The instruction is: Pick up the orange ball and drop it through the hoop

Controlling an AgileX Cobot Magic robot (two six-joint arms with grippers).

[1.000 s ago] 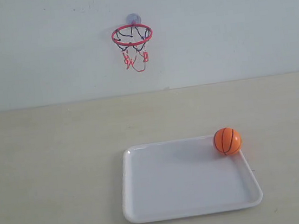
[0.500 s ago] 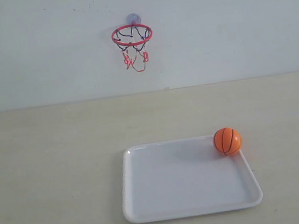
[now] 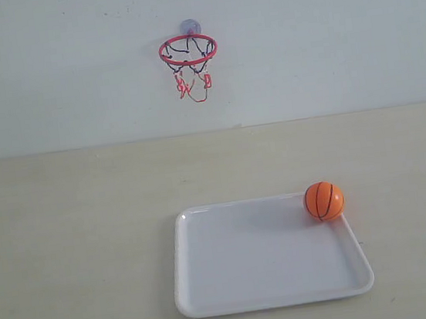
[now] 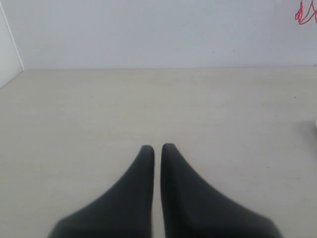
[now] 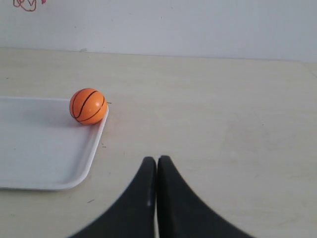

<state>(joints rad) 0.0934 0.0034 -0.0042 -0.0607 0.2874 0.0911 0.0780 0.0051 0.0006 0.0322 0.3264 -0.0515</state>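
Observation:
The orange ball [image 3: 324,200] [image 5: 88,106] rests in the far right corner of the white tray [image 3: 273,301] [image 5: 44,183], against its rim. The hoop [image 3: 188,50], a red ring with a dark-and-red net, hangs from a bluish suction cup on the back wall; only scraps of its net [image 4: 306,13] [image 5: 25,4] reach the wrist views. My left gripper [image 4: 157,147] is shut with nothing in it, over bare table well left of the tray. My right gripper [image 5: 157,159] is shut and empty, right of the tray and nearer than the ball. Neither gripper appears in the exterior view.
The pale wooden table [image 3: 73,223] meets a white back wall [image 3: 338,35]. A side wall [image 4: 7,54] closes the table's left end. The tray's left rim [image 4: 315,125] just enters the left wrist view.

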